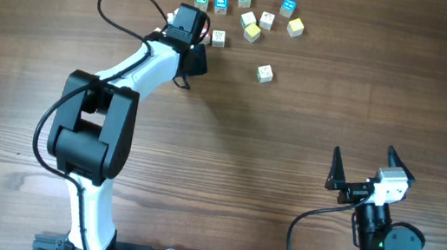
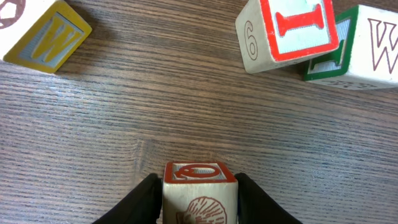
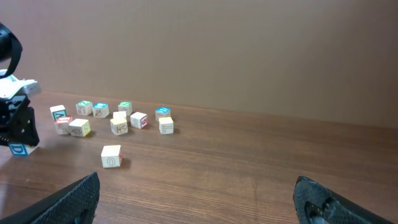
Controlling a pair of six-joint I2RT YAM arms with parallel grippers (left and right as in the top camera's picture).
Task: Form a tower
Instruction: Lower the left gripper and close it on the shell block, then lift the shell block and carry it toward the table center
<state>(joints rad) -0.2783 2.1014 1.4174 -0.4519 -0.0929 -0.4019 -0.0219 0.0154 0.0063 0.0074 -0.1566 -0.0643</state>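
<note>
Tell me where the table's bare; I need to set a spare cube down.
Bare wood spans from the lone cube to the right gripper, and left of the left arm. Crowded: the cube cluster by the left gripper, part open around a red-trimmed cube.

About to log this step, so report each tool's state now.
Left tool: part open around the red-topped cube, one finger on each side.
Right tool: open, holding nothing.
</note>
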